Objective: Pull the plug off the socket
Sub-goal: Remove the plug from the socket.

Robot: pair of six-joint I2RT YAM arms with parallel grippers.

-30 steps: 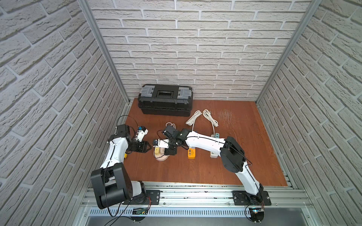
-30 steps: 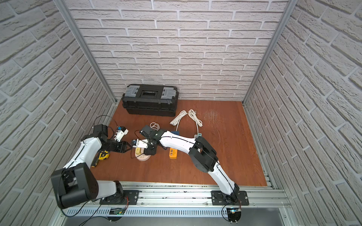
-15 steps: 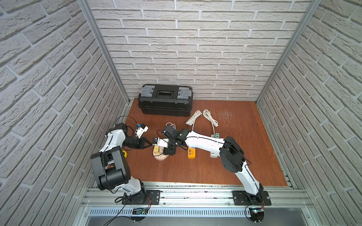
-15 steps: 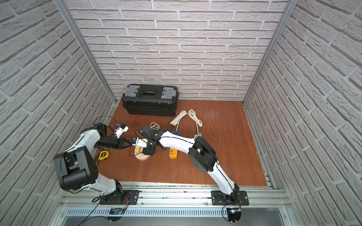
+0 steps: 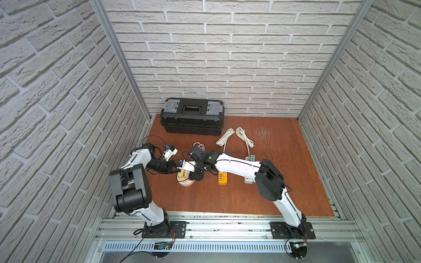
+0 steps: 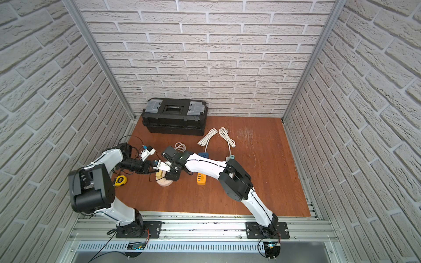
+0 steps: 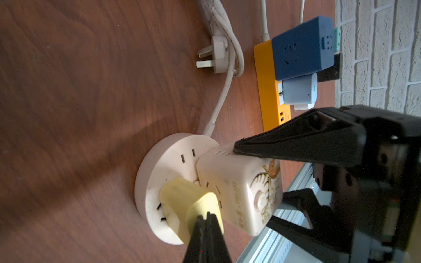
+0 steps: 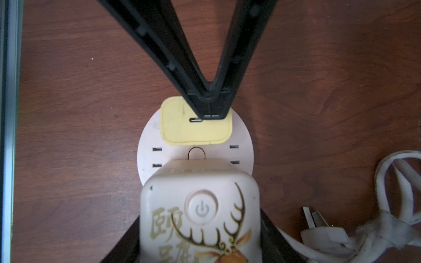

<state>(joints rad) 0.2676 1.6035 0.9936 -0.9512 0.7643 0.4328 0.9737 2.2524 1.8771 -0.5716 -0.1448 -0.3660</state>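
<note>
Two items are seated in the round socket (image 7: 164,164) on the wooden floor: a yellow plug (image 7: 189,202) and, touching it, a cream cube adapter (image 7: 239,193) with a deer print. The cube is taken to be the plug to be pulled, since it is straddled by the right gripper (image 5: 196,175), whose fingers are set against two opposite faces at a medium spread.

Risks noted:
- The socket appears unfixed, so the whole base could be lifted with the cube if it is not held down.
- The left gripper (image 8: 210,112) is fully closed with nothing held, its joined tips laid on the top face of the yellow plug, toward one edge. On smooth plastic the tips could slide off, or the base could be tipped.
- The pins could be jammed by a pull not in line with them.
- The loose white plug (image 7: 216,57) nearby could be dragged by the socket's cable.

Pose:
- The left arm is folded at the elbow, with the forearm pointed low toward the socket.
- The right arm is stretched across the floor, with the wrist bent down over the cube.
</note>
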